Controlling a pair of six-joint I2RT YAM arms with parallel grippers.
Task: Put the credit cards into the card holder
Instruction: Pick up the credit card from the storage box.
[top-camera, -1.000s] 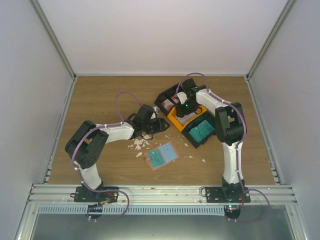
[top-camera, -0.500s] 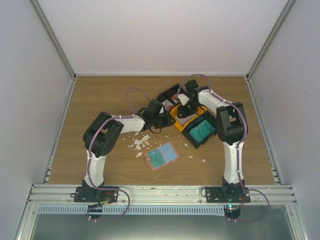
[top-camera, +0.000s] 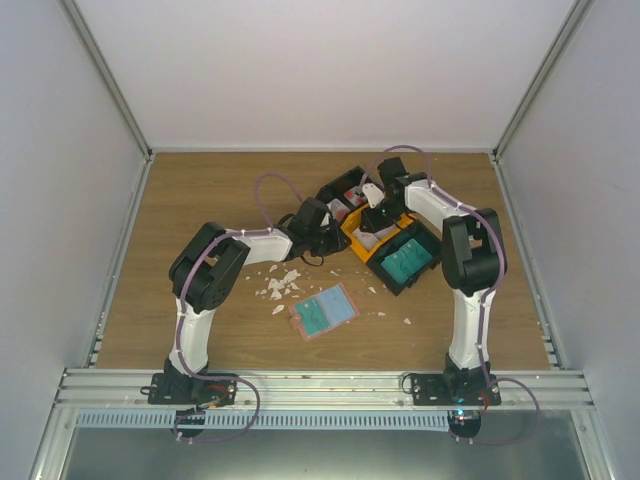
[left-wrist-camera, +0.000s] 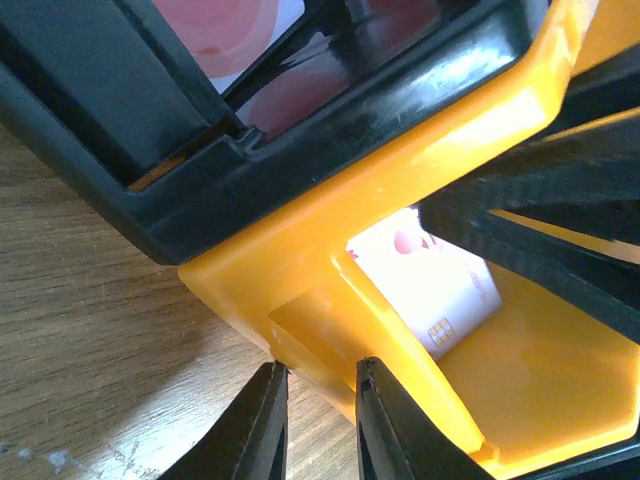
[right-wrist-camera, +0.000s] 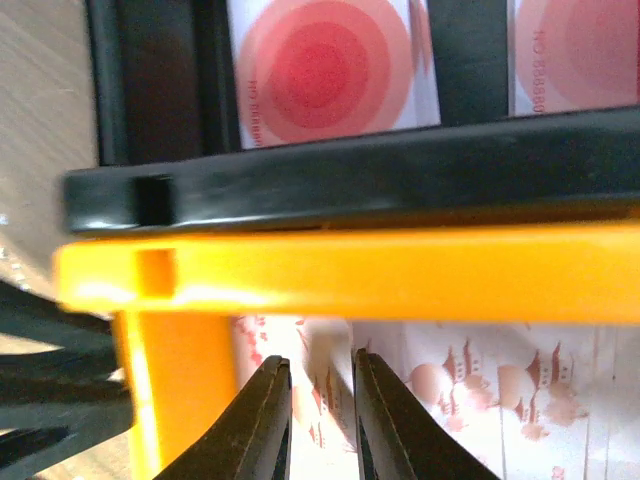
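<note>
The salmon-pink card holder (top-camera: 323, 310) lies open on the table with a teal card on it. White credit cards with red markings (right-wrist-camera: 480, 385) lie in the orange bin (top-camera: 358, 238); one shows in the left wrist view (left-wrist-camera: 430, 290). More red-marked cards (right-wrist-camera: 325, 70) sit in the far black bin (top-camera: 340, 190), and teal cards (top-camera: 403, 260) in the near black bin. My right gripper (top-camera: 372, 218) (right-wrist-camera: 320, 365) hovers narrowly open over the cards in the orange bin. My left gripper (top-camera: 335, 228) (left-wrist-camera: 318, 372) is partly open against the outside of the orange bin's corner wall (left-wrist-camera: 330, 330).
White crumbs (top-camera: 278, 288) lie scattered left of the card holder, with a few more (top-camera: 407, 321) to its right. The three bins sit packed together at centre right. Grey enclosure walls bound the wooden table (top-camera: 200, 200).
My left arm has swung right from the crumbs to the orange bin's left corner. My right gripper has turned slightly over the orange bin.
</note>
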